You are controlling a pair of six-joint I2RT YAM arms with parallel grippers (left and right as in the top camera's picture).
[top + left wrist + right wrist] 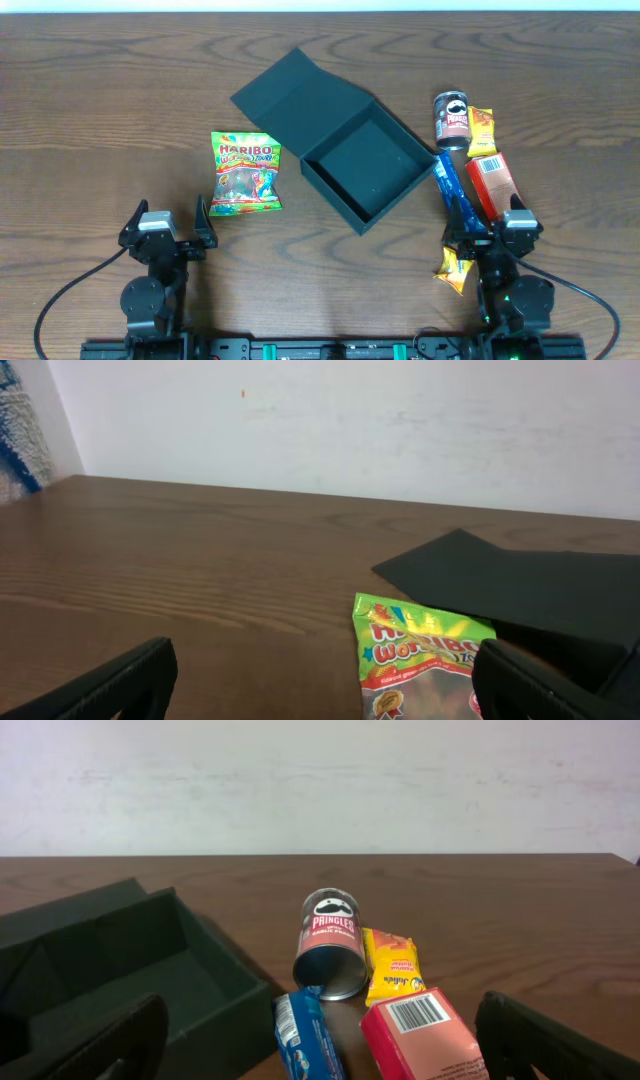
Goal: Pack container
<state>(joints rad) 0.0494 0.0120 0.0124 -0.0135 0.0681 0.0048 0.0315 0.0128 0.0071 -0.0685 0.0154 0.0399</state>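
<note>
**Q:** Nearest, along the bottom edge of the overhead view?

**A:** At lower left, left gripper (325, 695), jaws spread wide, nothing between them. At lower right, right gripper (320, 1055), jaws equally spread, holding nothing. Just beside it, small yellow crinkled wrapper (455, 268).

**Q:** Next row up, on the right?

**A:** Long blue foil pack (452, 190) and orange-red cardboard snack carton (492, 185), lying side by side.

**Q:** Position of the container?

**A:** Centre of frame: dark teal-black matte square cardboard box (368, 170), turned cornerwise, open, interior bare. Hinged flap lid (295, 95) laid out flat toward upper left. Left of centre, green Haribo gummy bag (245, 174), flat on brown wood-grain table (100, 120), near the box but apart from it.

**Q:** Farthest, at upper right?

**A:** Small red Pringles can (452, 119) on its side, with yellow snack packet (483, 130) just beside it.
</note>
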